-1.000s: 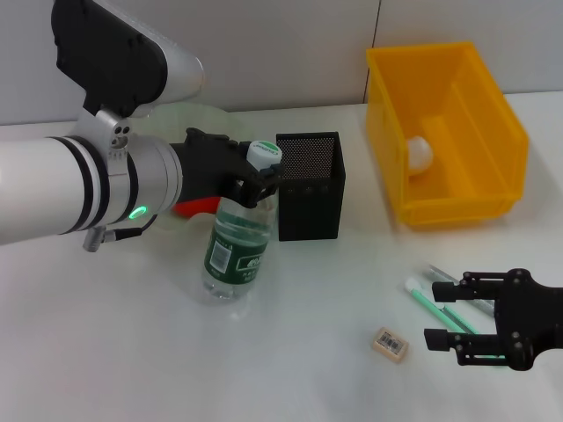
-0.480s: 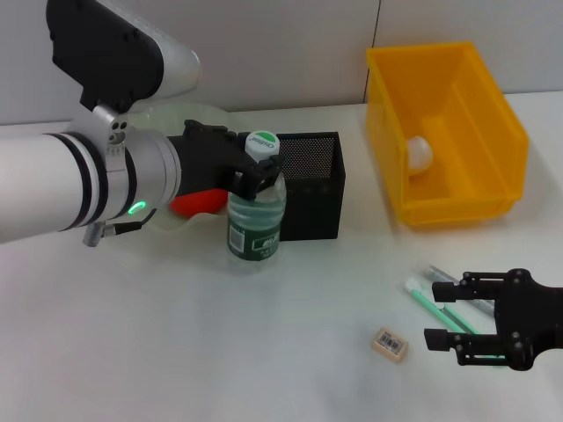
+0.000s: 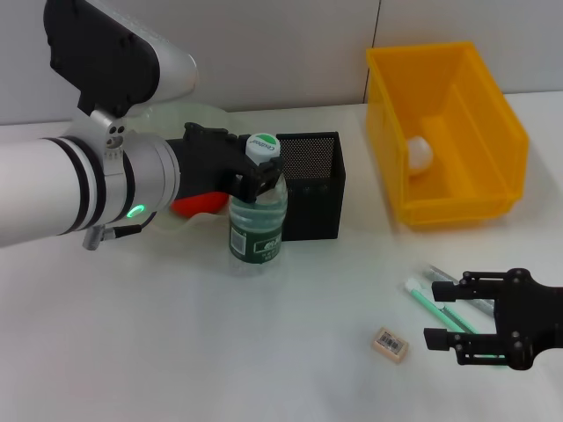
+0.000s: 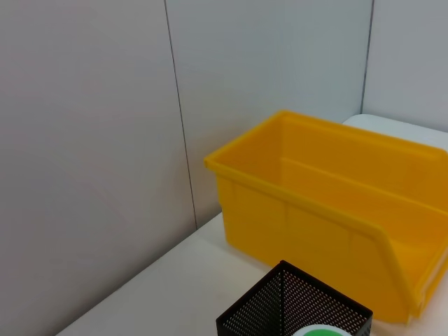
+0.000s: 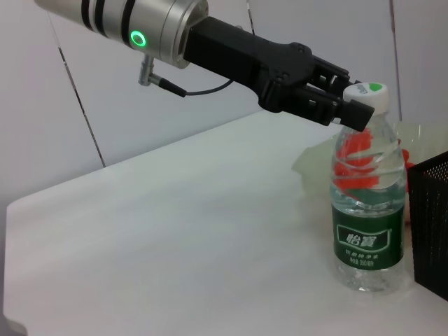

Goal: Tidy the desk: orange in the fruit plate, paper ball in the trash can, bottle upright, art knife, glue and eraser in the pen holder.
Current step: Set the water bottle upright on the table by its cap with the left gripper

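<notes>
The clear bottle (image 3: 258, 224) with a green label stands upright on the table, just left of the black mesh pen holder (image 3: 310, 186). My left gripper (image 3: 253, 174) is shut on its neck under the white cap; the right wrist view shows the same grip (image 5: 341, 105) on the bottle (image 5: 368, 217). The orange (image 3: 195, 204) lies in the pale green fruit plate (image 3: 201, 114), mostly hidden behind my arm. The paper ball (image 3: 420, 151) lies inside the yellow trash can (image 3: 457, 189). The beige eraser (image 3: 390, 344) lies at the front right. My right gripper (image 3: 444, 318) is open, low beside it.
Two thin green-and-white stick-like items (image 3: 437, 303) lie on the table at my right gripper's fingers. The left wrist view shows the trash can (image 4: 329, 210) and the pen holder's rim (image 4: 294, 315) against a grey wall.
My left gripper has swung the bottle from leaning to upright and set it closer to the pen holder. The right arm has not moved.
</notes>
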Tool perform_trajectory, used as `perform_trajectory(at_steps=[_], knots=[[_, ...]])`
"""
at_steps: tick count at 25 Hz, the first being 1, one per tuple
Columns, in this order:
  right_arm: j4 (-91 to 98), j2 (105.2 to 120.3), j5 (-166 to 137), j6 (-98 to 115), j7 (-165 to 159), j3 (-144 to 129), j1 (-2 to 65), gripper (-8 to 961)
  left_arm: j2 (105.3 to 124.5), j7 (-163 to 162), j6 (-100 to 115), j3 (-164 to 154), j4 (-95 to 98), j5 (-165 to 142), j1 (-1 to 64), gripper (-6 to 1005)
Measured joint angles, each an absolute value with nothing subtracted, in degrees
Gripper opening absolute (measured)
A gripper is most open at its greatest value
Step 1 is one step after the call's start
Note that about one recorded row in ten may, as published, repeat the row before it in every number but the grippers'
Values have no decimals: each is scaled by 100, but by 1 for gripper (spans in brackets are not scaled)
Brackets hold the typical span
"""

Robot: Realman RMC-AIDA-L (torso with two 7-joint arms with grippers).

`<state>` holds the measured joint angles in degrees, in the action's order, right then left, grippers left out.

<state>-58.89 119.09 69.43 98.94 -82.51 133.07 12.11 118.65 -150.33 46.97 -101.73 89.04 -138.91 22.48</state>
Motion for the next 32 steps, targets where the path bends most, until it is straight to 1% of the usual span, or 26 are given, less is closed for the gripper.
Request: perform_trajectory(at_steps=[16, 32], knots=[[-5880, 11909, 6944, 9817, -8305, 13307, 1221, 670, 11865, -14880, 4640, -10061, 8978, -13843, 2030, 443], [-5845, 11909, 6943, 9756, -8324, 13292, 1222, 670, 11856, -14878, 4841, -10065, 9424, -13842, 1643, 444]])
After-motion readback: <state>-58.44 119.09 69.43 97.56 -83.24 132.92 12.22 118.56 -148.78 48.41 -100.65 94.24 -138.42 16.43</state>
